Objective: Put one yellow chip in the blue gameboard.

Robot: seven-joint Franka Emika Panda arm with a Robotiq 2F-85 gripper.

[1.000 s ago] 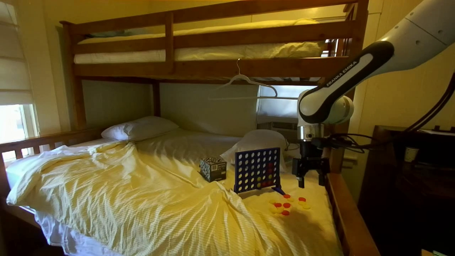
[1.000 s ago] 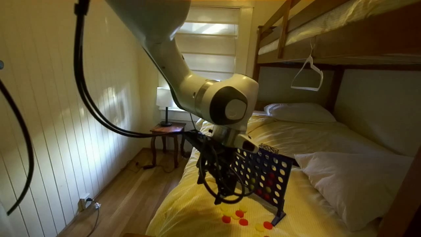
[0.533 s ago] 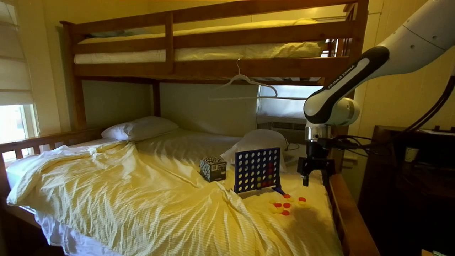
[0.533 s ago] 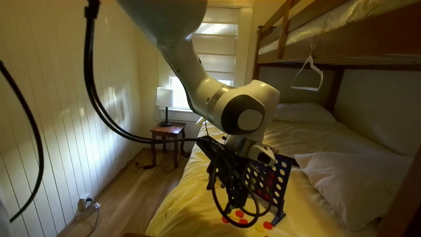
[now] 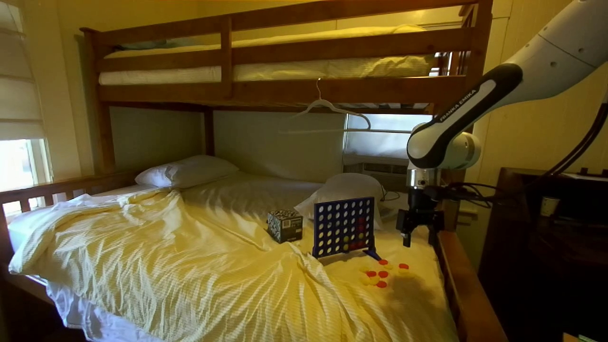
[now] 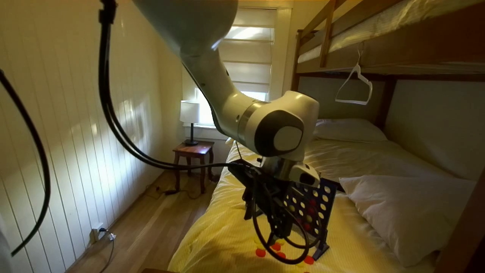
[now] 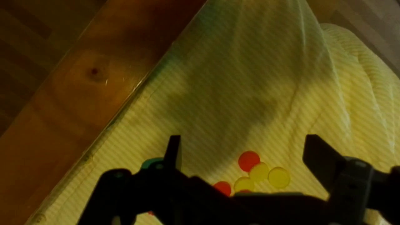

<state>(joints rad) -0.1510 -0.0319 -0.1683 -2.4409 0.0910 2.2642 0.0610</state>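
The blue gameboard (image 5: 344,227) stands upright on the bed, with a few red and yellow chips in its lower holes at one side. It also shows in an exterior view (image 6: 317,206), partly hidden behind the arm. Loose yellow chips lie flat on the sheet beside the board, mixed with red ones. In the wrist view one yellow chip (image 7: 279,177) lies apart at the right; two more overlap or touch red chips. My gripper (image 5: 419,241) is open and empty, above the sheet beside the board. In the wrist view the gripper (image 7: 242,137) has its fingers wide apart, with chips visible between them.
Red chips (image 7: 249,161) lie among the yellow ones. The wooden bed rail (image 5: 468,289) runs close beside the gripper. A dark patterned box (image 5: 285,226) stands behind the board. A pillow (image 6: 405,212) lies near the board. A white hanger (image 5: 323,114) hangs from the upper bunk.
The arm has moved right in both exterior views, toward the bed rail, then shifted only slightly. The gripper stays open. The board and chips have not moved.
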